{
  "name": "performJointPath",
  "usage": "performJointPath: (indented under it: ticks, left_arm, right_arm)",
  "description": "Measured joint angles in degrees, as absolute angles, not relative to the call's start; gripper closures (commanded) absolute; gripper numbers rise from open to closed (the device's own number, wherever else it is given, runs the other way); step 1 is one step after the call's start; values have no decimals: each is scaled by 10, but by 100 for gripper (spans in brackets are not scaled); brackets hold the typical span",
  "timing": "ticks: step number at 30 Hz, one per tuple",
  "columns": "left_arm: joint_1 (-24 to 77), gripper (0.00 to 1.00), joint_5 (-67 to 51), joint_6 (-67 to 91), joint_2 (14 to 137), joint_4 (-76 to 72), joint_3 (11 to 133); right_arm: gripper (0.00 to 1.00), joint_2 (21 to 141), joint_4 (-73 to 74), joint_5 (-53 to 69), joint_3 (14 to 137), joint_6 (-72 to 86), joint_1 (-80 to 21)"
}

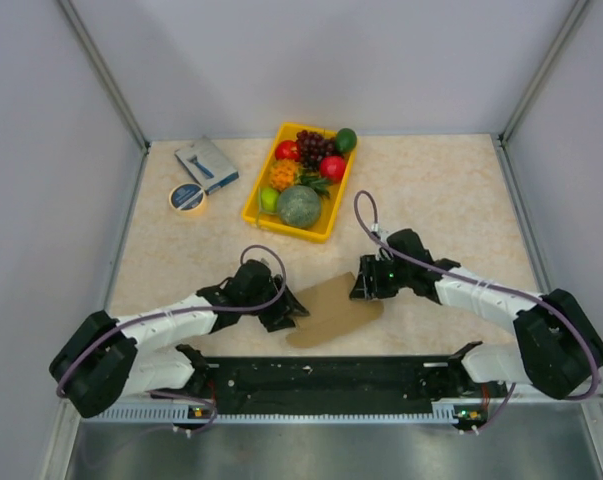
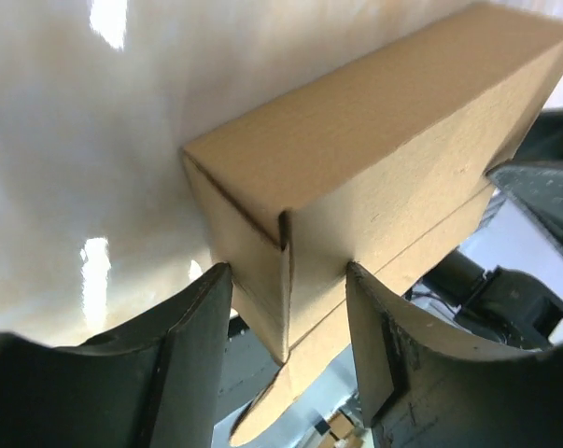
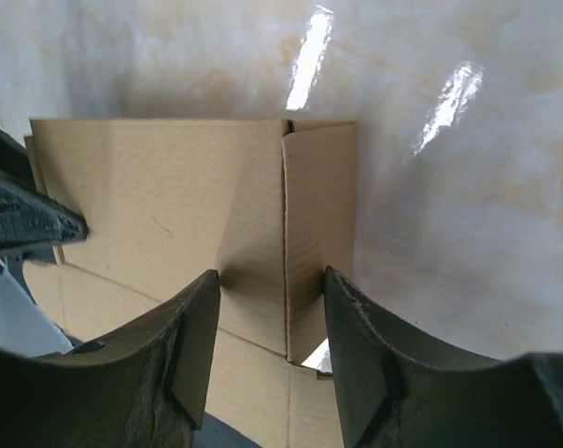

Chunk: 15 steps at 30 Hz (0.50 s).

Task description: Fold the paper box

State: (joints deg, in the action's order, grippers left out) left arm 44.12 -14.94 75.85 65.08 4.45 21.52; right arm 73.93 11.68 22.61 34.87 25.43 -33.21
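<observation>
L claw point(image 2: 288, 266) & R claw point(image 3: 270, 273) each clamp paper box point(image 1: 333, 310) ends; yellow tray point(image 1: 281, 227) holds fruit point(image 1: 299, 205).

Bright o/h light, glare streaks on tabletop point(image 3: 311, 47), soft shadows

Nothing legible anywhere right now. The small blue-grey box point(image 1: 207, 165) at the bench's far left carries a white label point(image 1: 195, 159), but it's far too small to make out. The paper box point(image 2: 374, 140) shows only plain brown cardboard in both wrist views.
</observation>
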Motion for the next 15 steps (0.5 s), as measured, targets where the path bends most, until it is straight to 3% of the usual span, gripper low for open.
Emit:
performJointPath:
  ticks: [7, 11, 15]
  left_arm:
    - [352, 43, -127, 606, 749, 123, 339]
    - [325, 25, -91, 527, 775, 157, 393]
    - [319, 21, -56, 468, 744, 204, 392]
  right_arm:
    - [49, 702, -8, 201, 259, 382, -329]
    - [40, 702, 41, 170, 284, 374, -332]
    - [29, 660, 131, 116, 320, 331, -333]
